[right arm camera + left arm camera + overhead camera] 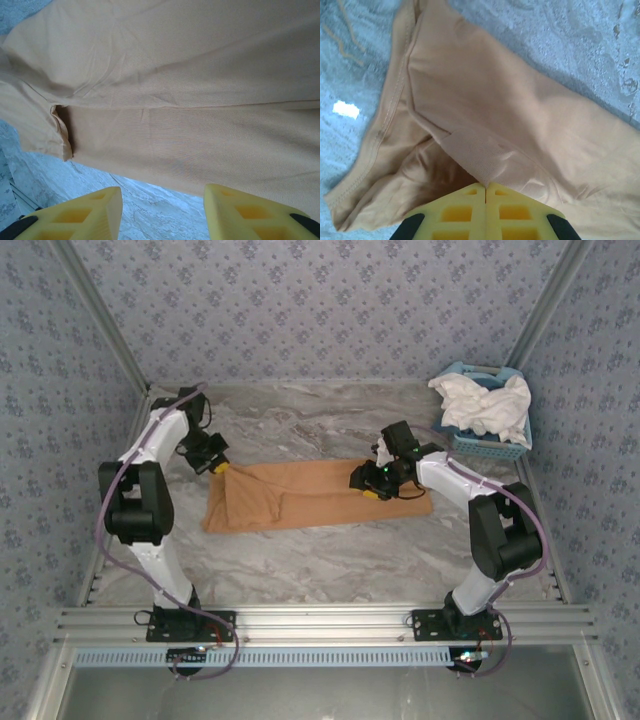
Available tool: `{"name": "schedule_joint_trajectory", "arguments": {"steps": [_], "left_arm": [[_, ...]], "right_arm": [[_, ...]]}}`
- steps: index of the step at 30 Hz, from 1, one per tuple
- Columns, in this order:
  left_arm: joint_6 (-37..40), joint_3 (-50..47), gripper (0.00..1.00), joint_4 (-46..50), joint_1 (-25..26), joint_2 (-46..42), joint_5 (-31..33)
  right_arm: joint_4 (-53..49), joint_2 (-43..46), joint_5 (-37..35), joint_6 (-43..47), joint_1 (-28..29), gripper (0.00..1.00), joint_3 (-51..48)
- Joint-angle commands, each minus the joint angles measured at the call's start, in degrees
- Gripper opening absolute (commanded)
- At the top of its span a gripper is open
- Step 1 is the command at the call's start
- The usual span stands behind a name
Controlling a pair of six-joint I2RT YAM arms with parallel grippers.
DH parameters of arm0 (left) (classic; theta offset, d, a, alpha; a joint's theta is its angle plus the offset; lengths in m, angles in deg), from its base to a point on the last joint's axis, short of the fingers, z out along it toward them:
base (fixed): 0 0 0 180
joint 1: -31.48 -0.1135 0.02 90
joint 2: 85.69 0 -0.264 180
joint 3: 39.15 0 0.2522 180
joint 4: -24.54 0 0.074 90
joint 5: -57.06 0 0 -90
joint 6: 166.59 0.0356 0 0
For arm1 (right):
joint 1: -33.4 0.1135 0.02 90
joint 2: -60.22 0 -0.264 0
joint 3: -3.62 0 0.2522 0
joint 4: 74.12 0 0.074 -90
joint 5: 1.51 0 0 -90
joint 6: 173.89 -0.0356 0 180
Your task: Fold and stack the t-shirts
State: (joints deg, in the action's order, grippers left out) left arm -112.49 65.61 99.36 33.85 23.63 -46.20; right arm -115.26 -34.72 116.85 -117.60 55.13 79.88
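Left wrist view: left jaws clenched on tan-orange t-shirt, right jaws apart.

Robot test cell, lab-like: marble-print table boxed by patterned wall panels; left arm, right arm bolted to aluminium frame rail.

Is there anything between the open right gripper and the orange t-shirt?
Nothing visible. The right gripper hangs open over the tan-orange t-shirt, with fabric below its fingers.
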Motion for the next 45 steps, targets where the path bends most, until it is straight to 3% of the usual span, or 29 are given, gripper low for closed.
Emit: {"name": "schedule_joint_trajectory", "arguments": {"steps": [1,8,12,15,17,24,30,37,40,45], "left_arm": [[1.5,3.3,0.0,3.3,0.2,3.0,2.1],[3.5,6.7,0.02,1.4,0.2,10.7,7.9],[3.6,9.4,0.36,3.3,0.4,10.7,14.2],[2.2,7.3,0.44,2.6,1.6,4.4,19.0],[0.5,3.1,0.42,1.1,2.7,-0.7,17.6],[-14.3,-21.0,0.24,-11.1,6.1,-12.1,-3.1],[-22.7,-28.2,0.14,-21.3,8.7,-9.6,-5.3],[-17.9,-15.5,0.1,-19.1,6.4,4.5,-0.2],[-14.8,-5.0,0.1,-18.2,4.8,12.1,0.8],[-13.4,18.8,0.11,-19.5,4.6,26.5,-4.3]], "right_arm": [[-0.2,1.2,1.2,-0.8,-0.3,0.49,-0.8],[-0.8,1.8,0.8,-0.7,-0.4,0.49,-1.1],[-2.2,2.8,-0.8,0.5,-2.1,0.49,-0.9],[-3.5,3.0,-2.9,2.5,-5.0,0.49,-0.6],[-4.6,2.2,-7.4,4.8,-6.7,0.47,0.2],[-11.5,-9.5,-21.0,12.9,-9.8,0.4,12.0],[-17.4,-18.1,-25.4,15.3,-11.6,0.35,18.4],[-20.3,-16.6,-27.2,11.3,-12.1,0.3,12.0],[-19.0,-12.6,-26.5,7.3,-12.0,0.3,6.5],[-13.7,-6.4,-18.7,-6.4,-8.6,0.31,-5.6]]}}
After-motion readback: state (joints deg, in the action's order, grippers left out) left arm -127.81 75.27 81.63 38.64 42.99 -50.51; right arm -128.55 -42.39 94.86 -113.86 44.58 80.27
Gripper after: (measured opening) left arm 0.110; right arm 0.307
